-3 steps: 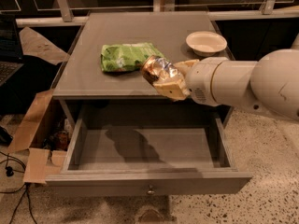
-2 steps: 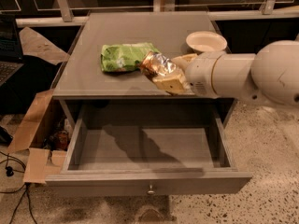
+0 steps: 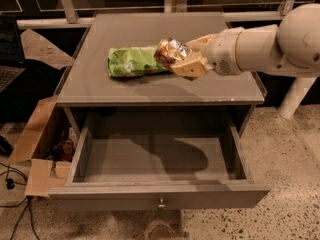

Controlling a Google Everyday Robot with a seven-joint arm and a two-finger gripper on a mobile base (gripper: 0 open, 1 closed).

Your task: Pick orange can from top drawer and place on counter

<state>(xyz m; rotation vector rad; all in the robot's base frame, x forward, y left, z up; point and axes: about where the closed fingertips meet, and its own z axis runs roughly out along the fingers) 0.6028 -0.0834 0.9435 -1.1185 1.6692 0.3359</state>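
Camera view: the small orange-brown drink can with shiny silver and dark mottled patches point(image 3: 171, 52) is clasped in the tan two-finger gripper point(image 3: 184, 60), whose fingers point(image 3: 192, 69) close around its right and lower sides. The can is tilted and sits over the middle of the flat grey matte counter point(image 3: 150, 29), just beside the right end of a green crinkly snack bag point(image 3: 132, 61) that lies flat on the same surface. A soft shadow falls on the counter in front of the can; the can's underside is clear of the tabletop. The gripper is carried by a thick white cylindrical arm point(image 3: 260, 46) that reaches in from the right edge, passing over the counter's right rear part. Below the counter's pale worn front edge, the wide shallow grey top drawer point(image 3: 80, 159) is pulled fully out, its floor bearing only the arm's shadow, with a small round metal knob point(image 3: 161, 202) centred on its front panel. To the left of the cabinet stands an open brown cardboard box point(image 3: 37, 134) on a speckled stone floor point(image 3: 290, 164).
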